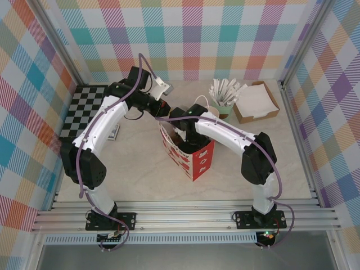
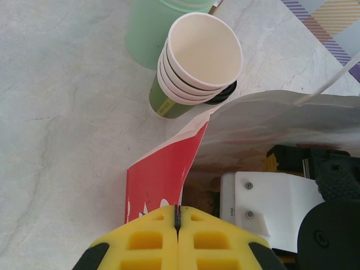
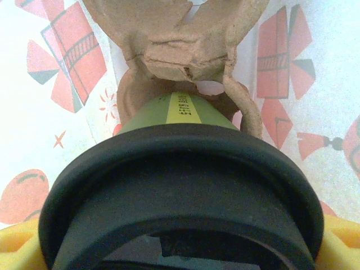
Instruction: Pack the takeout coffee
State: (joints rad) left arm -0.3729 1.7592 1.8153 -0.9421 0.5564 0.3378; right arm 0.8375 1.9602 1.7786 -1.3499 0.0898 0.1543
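The takeout coffee (image 3: 180, 185), a dark-green cup under a round black lid, hangs inside the paper bag (image 1: 197, 160). Its base sits at or just above a moulded cardboard carrier (image 3: 174, 50) in the bottom of the bag; whether cup and carrier touch cannot be told.

The right tool (image 3: 180, 242) grasps the cup, one yellow finger on each side just below the lid. The left tool (image 2: 178, 236) is clenched, and appears to pinch the bag's rim, holding the mouth open.

Progress, as a judgement: the task is well along.
- Done: the cup is lidded, gripped and lowered into the bag.
- Left: seat the cup in the carrier, release it, withdraw the right arm, then free the rim.

Just beside the bag stand a stack of lidless cups (image 2: 197, 62) and a pale mint cup (image 1: 225, 97) holding white wrapped sticks. A cardboard box of napkins (image 1: 256, 101) lies farther right; a checkered mat (image 1: 84, 109) lies at far left.

The worktop (image 1: 140, 180) is a pale, marble-patterned surface. Walls of multicoloured plaid enclose it on three sides, framed by aluminium rails.
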